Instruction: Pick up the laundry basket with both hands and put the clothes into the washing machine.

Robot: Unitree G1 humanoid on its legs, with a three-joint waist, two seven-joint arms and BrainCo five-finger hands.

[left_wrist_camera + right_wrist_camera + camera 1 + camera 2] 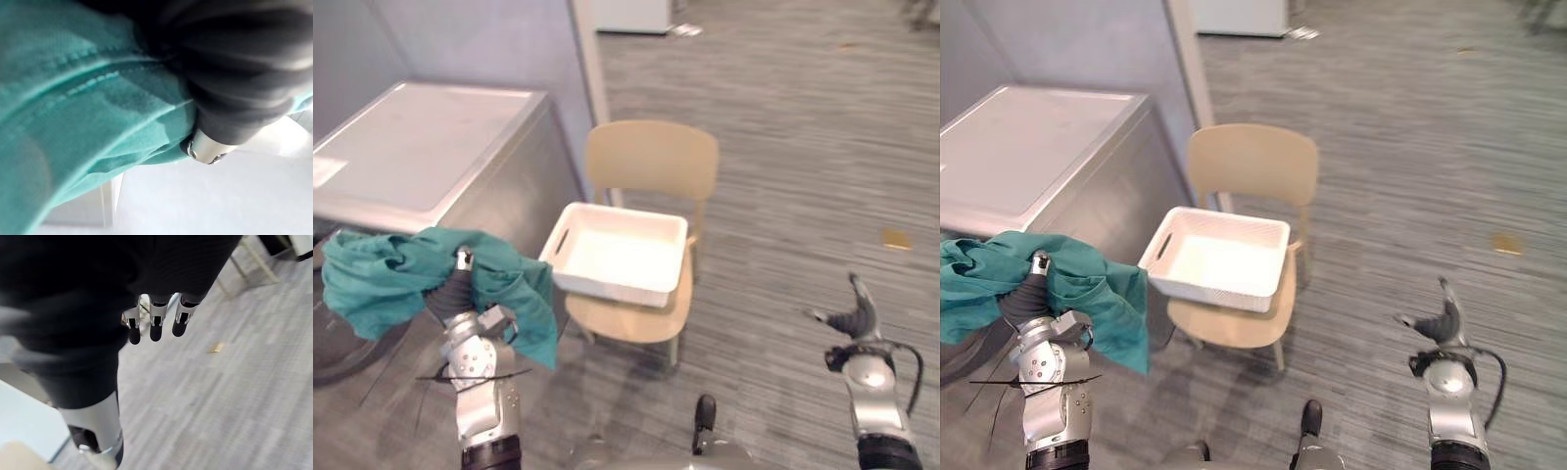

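"Left eye view, location of teal cloth?"

"Lower left of frame, draped over left hand, raised in front of washing machine. Bunched on top, one flap hanging down toward the right of the wrist."

"Grip on it?"

"Closed on it, fingers mostly buried under the fabric. Same in left wrist view: dark ribbed cover against teal folds and a stitched seam, nothing clearer."

"Washing machine?"

"Upper left of frame, grey box with a white flat top, against the wall. Dark curved rim at the lower left edge, partly behind the cloth."

"Laundry basket?"

"Centre of frame, white, rectangular, slot handle in the left end wall. Sitting on the seat of a beige chair, just right of the machine. Apart from both hands."

"Right hand?"

"Lower right of frame, well apart from basket and chair, over grey carpet floor. Spread and relaxed, thumb out to the side, holding nothing. Right wrist view: fingers straight, side by side, dark tips over bare carpet."

"Anything else?"

"Small tan scrap on the floor, right edge of frame."
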